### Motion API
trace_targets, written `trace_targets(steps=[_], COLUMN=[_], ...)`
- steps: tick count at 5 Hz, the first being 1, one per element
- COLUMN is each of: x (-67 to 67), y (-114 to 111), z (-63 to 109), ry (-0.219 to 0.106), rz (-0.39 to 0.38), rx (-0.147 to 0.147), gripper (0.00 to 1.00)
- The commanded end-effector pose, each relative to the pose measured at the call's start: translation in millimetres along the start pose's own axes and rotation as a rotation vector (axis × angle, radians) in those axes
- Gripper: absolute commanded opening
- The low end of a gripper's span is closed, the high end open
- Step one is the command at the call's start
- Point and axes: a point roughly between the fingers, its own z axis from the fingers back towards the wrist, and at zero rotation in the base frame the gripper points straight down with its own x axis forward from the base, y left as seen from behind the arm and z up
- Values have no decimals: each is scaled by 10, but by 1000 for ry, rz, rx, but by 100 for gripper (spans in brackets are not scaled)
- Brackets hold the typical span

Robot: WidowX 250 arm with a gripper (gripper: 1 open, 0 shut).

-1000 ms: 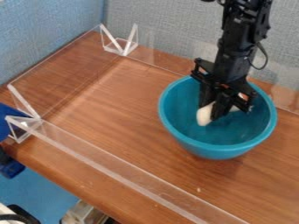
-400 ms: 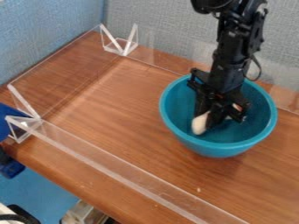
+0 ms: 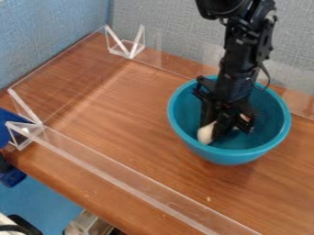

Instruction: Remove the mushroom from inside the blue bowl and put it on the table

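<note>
In the camera view, a brown wood-grain desk (image 3: 123,119) is shown, bordered by clear acrylic barrier walls (image 3: 135,188) and white triangular brackets (image 3: 125,44). The glossy teal-blue bowl (image 3: 252,158) is placed on the right-hand part of the desk as pictured, with its opening facing upward. The black robot arm (image 3: 249,41) is extended downward from the top edge of the view, and the pincer (image 3: 216,125) is lowered into the bowl. The mushroom (image 3: 205,134) is located inside the bowl, toward the left side of its interior, directly at the lower end of the pincer. The pale stem of the mushroom is exposed; its cap cannot be made out clearly. The pincer is closed; whether the mushroom is clamped by it cannot be determined, as the fingertips are partly obscured. A grey textured panel (image 3: 166,18) is positioned behind the desk, and a blue textured panel (image 3: 50,37) is positioned at the upper left.
</note>
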Motion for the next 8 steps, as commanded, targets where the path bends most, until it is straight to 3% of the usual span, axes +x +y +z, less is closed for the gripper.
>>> trace_targets(steps=[1,8], x=[2,-177], y=[100,241], z=[229,647], ry=[-64,-145], rz=[14,-3], rx=[15,39], gripper=[0,0])
